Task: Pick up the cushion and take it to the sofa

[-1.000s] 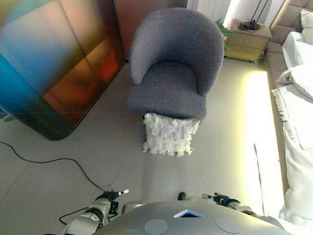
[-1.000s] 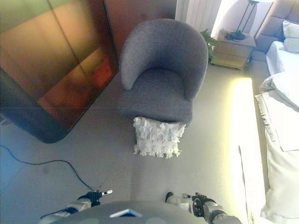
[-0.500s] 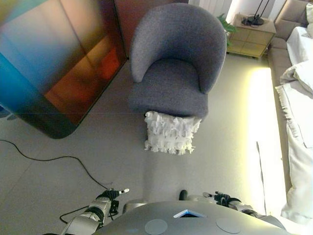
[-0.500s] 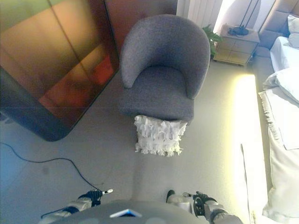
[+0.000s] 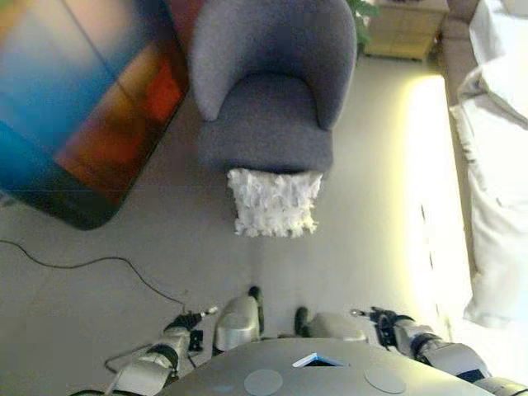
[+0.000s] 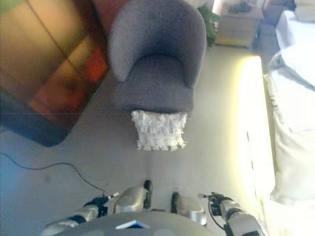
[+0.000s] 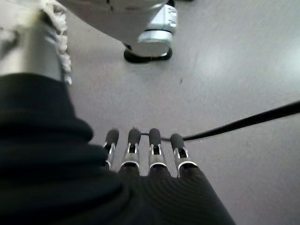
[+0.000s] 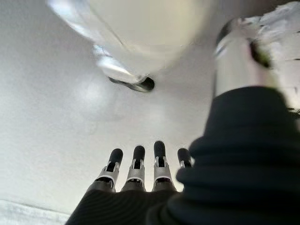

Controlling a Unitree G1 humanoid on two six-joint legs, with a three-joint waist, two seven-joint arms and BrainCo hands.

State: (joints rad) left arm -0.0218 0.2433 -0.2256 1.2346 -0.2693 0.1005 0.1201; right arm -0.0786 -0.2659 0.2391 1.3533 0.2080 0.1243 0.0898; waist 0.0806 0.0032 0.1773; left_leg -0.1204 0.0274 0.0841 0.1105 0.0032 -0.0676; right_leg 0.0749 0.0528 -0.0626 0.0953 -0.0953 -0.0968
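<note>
A white ruffled cushion (image 5: 275,202) stands on the floor, leaning against the front of a grey armchair (image 5: 268,91); it also shows in the right eye view (image 6: 158,130). My left hand (image 5: 182,328) hangs low at my left side, fingers straight and empty, over bare floor in the left wrist view (image 7: 140,152). My right hand (image 5: 384,321) hangs low at my right side, fingers straight and empty in the right wrist view (image 8: 145,166). Both hands are well short of the cushion.
A large dark glossy panel (image 5: 74,107) stands to the left of the armchair. A black cable (image 5: 91,264) lies on the floor at left. White bedding (image 5: 495,165) runs along the right edge. A wooden bedside cabinet (image 5: 404,29) stands at the back.
The camera has tilted down and moved closer, so the armchair and cushion sit higher in view. My right hand has come further into view. The cushion lies where it was.
</note>
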